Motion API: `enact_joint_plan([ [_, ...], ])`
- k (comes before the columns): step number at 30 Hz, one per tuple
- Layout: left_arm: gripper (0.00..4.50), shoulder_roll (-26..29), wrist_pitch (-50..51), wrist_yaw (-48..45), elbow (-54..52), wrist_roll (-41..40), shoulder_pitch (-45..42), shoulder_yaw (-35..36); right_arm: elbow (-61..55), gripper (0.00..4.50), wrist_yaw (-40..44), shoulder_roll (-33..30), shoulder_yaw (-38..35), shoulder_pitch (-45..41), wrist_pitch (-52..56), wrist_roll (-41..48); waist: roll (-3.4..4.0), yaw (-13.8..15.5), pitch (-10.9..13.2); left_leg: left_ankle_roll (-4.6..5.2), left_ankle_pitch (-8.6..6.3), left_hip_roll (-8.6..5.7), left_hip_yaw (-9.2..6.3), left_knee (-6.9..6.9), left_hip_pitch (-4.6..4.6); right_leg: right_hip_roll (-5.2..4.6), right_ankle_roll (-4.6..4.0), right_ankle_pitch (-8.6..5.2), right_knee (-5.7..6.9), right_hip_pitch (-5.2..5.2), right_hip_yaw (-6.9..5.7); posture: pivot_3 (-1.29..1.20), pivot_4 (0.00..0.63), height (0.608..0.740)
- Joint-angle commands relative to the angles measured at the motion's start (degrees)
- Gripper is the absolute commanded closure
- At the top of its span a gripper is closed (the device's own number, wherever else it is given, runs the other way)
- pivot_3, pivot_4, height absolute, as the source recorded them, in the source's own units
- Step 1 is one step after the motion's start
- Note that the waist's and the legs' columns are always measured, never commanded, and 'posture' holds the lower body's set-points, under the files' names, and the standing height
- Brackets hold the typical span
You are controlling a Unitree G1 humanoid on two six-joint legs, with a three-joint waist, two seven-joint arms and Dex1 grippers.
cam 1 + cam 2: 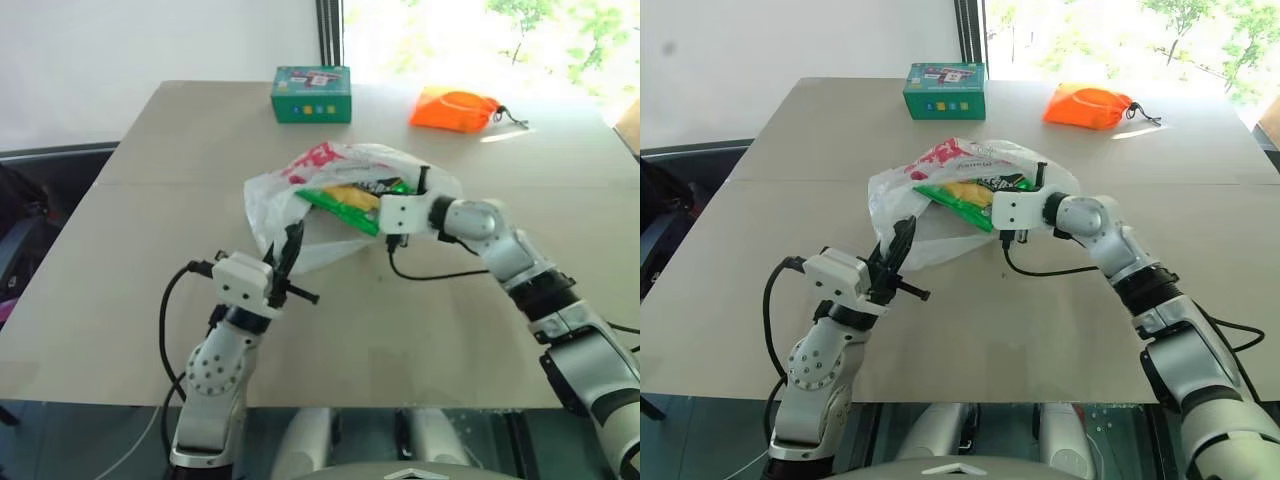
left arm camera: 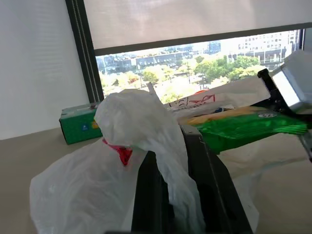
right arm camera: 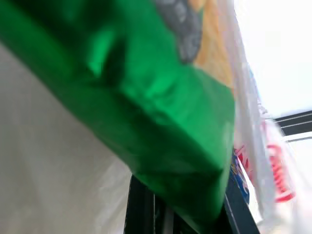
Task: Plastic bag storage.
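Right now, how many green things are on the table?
2: a green box at the far edge, and a green snack packet poking from the plastic bag. More could hide inside.

Green packet (image 1: pixel 345 205) far end hidden inside plastic bag (image 1: pixel 290 190); right gripper (image 1: pixel 372 222) fingertips hidden behind packet.

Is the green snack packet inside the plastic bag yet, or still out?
Partly in. The green snack packet pokes through the plastic bag mouth, its near end held by the right gripper.
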Motion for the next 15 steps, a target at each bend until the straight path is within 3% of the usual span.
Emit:
enact_joint_plan([
  [1, 4.50, -0.2, -2.0, 0.1, -0.3, 0.6, -0.7, -0.5, 0.3, 3.14, -5.6, 0.8, -1.5, -1.4, -5.5, -1.4, 0.00, 0.0, 0.0, 0.00, 0.00, 0.00, 0.00, 0.00, 0.00, 0.01, 0.00, 0.00, 0.00, 0.00, 0.00, 0.00, 0.150, 0.740],
  [7, 4.50, -0.2, -2.7, 0.2, 0.4, 0.5, -0.4, -0.3, 3.1, 0.29, -4.6, -1.7, -1.4, 0.2, -8.3, -1.8, 0.00, -0.1, 0.0, 0.01, 0.00, -0.02, 0.01, 0.00, 0.00, 0.00, 0.00, 0.00, -0.02, 0.01, 0.01, 0.00, 0.150, 0.740],
  [8, 4.50, -0.2, -2.6, 0.3, 0.4, 0.6, -0.4, -0.3, 2.9, 0.02, -3.8, -2.1, -1.7, 0.7, -8.7, -1.1, 0.00, -0.2, 0.0, 0.01, 0.00, -0.01, 0.03, 0.00, 0.01, 0.01, 0.00, 0.00, 0.00, 0.00, 0.02, 0.00, 0.150, 0.740],
  [11, 4.50, -0.1, -2.6, 0.5, 0.5, 0.7, -0.7, 0.0, -1.3, 0.02, 5.6, -3.1, -3.6, 4.9, -5.3, 8.4, 0.00, -0.8, 0.0, 0.01, 0.00, 0.02, 0.02, 0.00, 0.02, 0.05, 0.00, 0.00, 0.03, 0.00, 0.03, 0.00, 0.150, 0.740],
  [15, 4.50, 0.1, -2.6, 0.6, 0.7, 0.7, -0.7, 0.5, -20.3, 0.02, 24.4, -7.3, -7.4, 13.4, 10.2, 31.9, 0.01, -1.1, 0.0, 0.09, -0.05, 0.05, -0.02, 0.00, -0.03, 0.03, 0.00, 0.00, -0.01, 0.02, 0.03, 0.00, 0.150, 0.740],
])
